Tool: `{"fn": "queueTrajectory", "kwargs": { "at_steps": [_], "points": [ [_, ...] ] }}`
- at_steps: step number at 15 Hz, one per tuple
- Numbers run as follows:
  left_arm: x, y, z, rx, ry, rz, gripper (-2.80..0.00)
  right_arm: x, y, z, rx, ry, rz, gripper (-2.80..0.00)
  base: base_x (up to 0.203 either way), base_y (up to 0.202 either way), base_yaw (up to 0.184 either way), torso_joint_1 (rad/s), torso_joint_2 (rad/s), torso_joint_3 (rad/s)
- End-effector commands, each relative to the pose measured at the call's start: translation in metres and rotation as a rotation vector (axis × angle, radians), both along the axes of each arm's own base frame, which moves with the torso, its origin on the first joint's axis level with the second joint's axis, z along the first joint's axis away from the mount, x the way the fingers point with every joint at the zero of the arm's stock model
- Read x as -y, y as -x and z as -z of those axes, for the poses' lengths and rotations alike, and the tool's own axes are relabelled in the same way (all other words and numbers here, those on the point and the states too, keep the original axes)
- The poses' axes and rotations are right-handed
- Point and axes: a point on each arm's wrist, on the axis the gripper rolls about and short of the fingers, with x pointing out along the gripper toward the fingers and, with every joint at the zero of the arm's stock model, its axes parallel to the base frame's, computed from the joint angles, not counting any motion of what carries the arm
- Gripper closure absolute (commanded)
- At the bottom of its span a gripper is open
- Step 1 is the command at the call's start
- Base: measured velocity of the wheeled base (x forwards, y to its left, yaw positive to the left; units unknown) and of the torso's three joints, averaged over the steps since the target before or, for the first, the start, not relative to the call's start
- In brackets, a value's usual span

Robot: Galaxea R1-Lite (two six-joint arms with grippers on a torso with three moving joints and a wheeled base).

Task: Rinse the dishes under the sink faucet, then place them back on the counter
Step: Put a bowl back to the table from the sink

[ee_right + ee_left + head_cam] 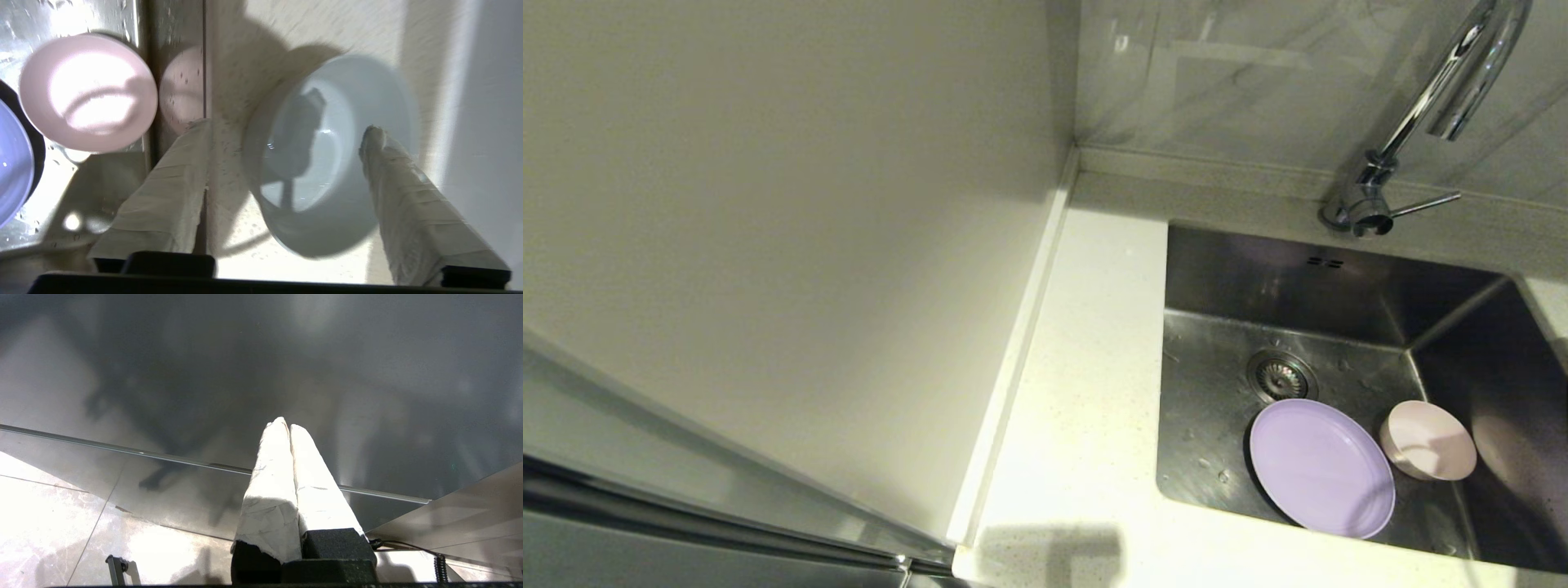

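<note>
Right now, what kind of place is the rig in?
Most likely a home kitchen: a steel sink set in a white counter, a chrome faucet, and a lilac plate in the basin.
</note>
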Motion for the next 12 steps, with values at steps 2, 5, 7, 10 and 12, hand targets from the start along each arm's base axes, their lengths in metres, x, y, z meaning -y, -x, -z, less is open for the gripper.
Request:
{"fn": "queueTrajectory", "kwargs": {
  "at_steps": [2,5,7,10,12],
  "points": [
    [0.0,0.0,0.001,-0.002,0.0,0.001,0.0,-0.019,0.016,-0.031,0.06,0.098,0.026,-2.8,0.0,0.0,0.0,0.0,0.0,0.0],
    [0.0,0.0,0.001,-0.002,0.0,-0.001,0.0,-0.044,0.02,-0.051,0.151,0.171,-0.028,-2.8,0.0,0.0,0.0,0.0,0.0,0.0],
    [0.0,0.0,0.001,-0.002,0.0,0.001,0.0,-0.066,0.01,-0.052,0.213,0.204,-0.117,-2.8,0.0,0.0,0.0,0.0,0.0,0.0],
    [0.0,0.0,0.001,-0.002,0.0,0.0,0.0,-0.097,-0.004,-0.037,0.256,0.196,-0.246,-2.8,0.0,0.0,0.0,0.0,0.0,0.0],
    [0.0,0.0,0.001,-0.002,0.0,0.001,0.0,-0.109,-0.012,-0.013,0.199,0.144,-0.302,-2.8,0.0,0.0,0.0,0.0,0.0,0.0]
  ]
}}
